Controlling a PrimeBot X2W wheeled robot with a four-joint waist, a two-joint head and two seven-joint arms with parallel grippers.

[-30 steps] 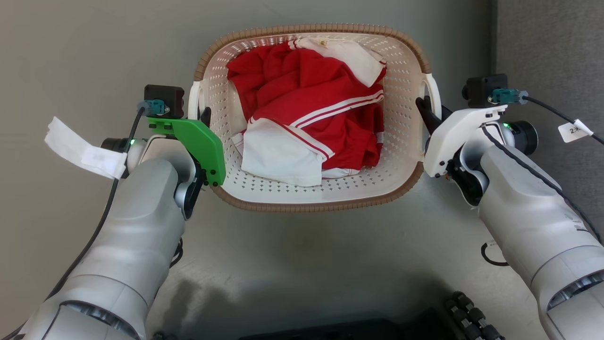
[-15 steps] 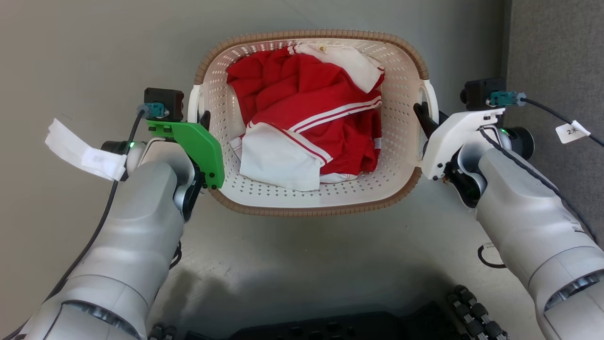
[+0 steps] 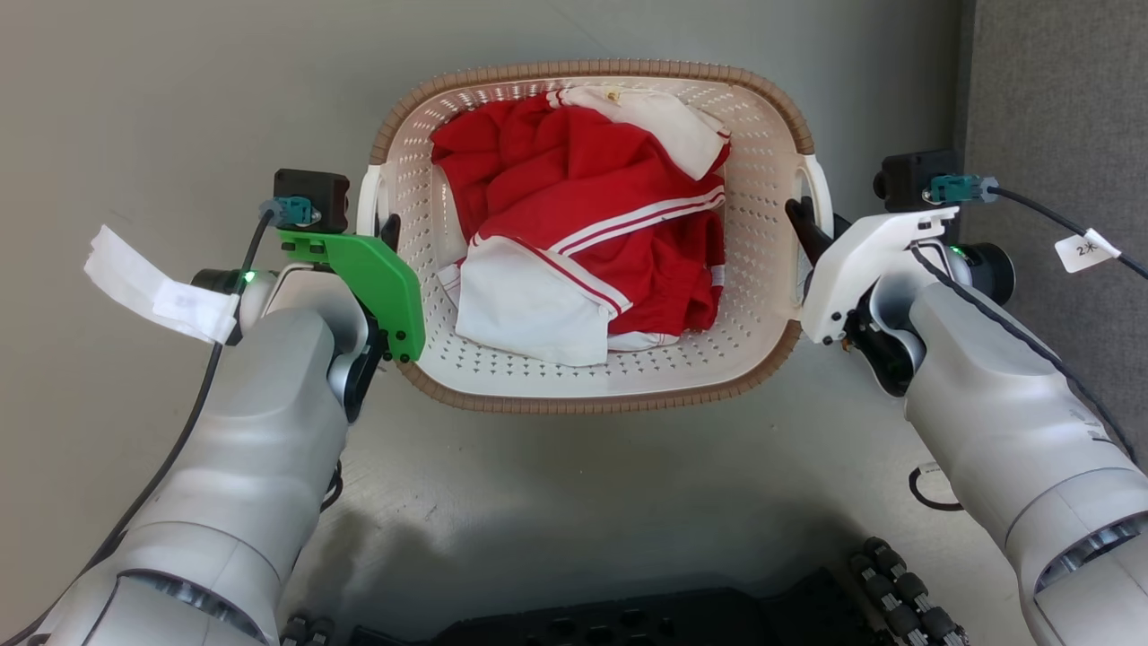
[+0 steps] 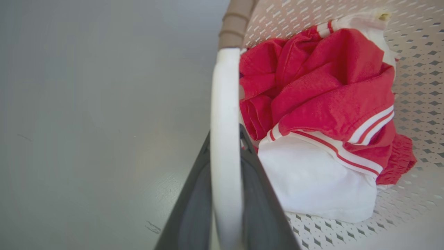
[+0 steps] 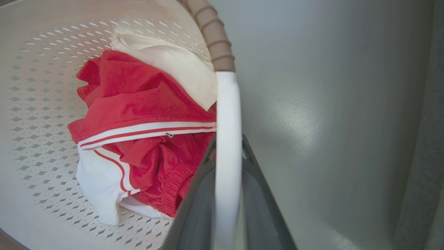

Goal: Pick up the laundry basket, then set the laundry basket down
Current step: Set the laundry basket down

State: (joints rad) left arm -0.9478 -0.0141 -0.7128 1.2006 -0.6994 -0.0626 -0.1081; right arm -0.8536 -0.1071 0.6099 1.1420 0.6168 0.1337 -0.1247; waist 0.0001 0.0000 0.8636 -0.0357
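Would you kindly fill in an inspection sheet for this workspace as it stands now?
Surface: smooth grey floor, faintly scuffed.
Job's things: laundry basket holding red-and-white clothes.
Clutter: nothing seen.
Grippers: left gripper shut on the left handle; right gripper shut on the right handle.
Cables: left cable with paper tag at the left wrist; right cable, tagged, at the right wrist.
Surroundings: grey textured panel to the robot's right.
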